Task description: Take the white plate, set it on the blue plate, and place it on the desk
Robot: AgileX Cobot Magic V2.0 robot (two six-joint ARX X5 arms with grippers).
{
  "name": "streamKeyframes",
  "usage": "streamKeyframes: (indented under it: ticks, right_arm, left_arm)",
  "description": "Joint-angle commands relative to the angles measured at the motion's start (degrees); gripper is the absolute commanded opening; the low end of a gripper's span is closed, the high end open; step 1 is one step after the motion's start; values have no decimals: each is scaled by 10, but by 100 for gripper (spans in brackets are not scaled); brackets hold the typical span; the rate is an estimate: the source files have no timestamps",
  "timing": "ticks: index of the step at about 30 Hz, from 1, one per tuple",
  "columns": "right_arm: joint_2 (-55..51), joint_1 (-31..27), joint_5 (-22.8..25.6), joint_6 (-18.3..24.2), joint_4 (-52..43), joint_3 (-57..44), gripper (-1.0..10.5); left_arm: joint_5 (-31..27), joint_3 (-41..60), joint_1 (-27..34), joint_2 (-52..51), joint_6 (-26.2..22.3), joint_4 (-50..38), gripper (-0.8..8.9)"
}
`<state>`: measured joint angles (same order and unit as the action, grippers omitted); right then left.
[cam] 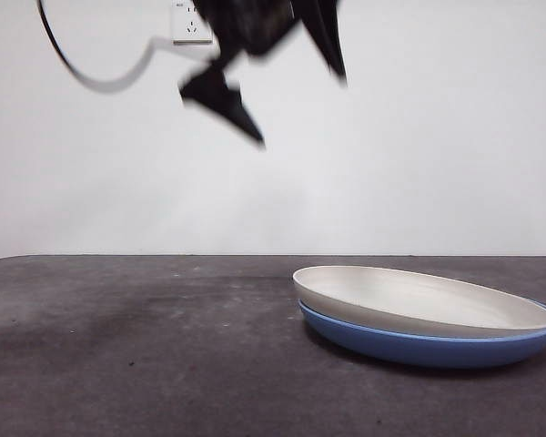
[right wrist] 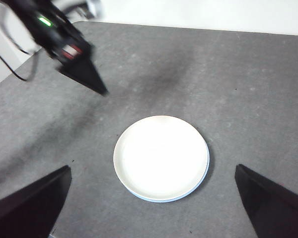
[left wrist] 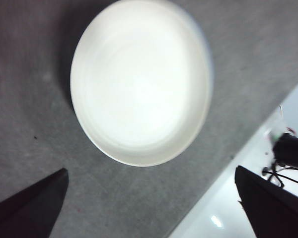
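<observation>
The white plate (cam: 419, 300) rests stacked inside the blue plate (cam: 419, 346) on the desk (cam: 118, 346), at the right in the front view. The blue plate shows only as a thin rim under the white one in the right wrist view (right wrist: 204, 173). My left gripper (cam: 298, 107) hangs high above the desk, left of the stack, open and empty; its wrist view looks down on the white plate (left wrist: 141, 82). My right gripper (right wrist: 153, 168) is open and empty, high above the white plate (right wrist: 161, 156). The left arm also shows in the right wrist view (right wrist: 64, 44).
A wall socket (cam: 191, 23) is at the back wall, and a black cable hangs from the left arm. The desk's edge, with pale floor (left wrist: 228, 208) beyond it, shows in the left wrist view.
</observation>
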<state>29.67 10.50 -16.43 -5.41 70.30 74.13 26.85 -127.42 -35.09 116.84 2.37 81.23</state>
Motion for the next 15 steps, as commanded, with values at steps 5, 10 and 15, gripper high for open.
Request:
streamKeyframes:
  ticks: [5,10,15]
  right_arm:
    - [4,2,1,-24,10,12,570]
    - [10,2,8,-30,15,12,570]
    - [23,2,29,-30,21,12,570]
  left_arm:
    - [-1,4,-6,-147,-32,17,595]
    - [-1,50,-6,-259,-49,17,594]
    - [-2,143,-5,-379,-71,16,594]
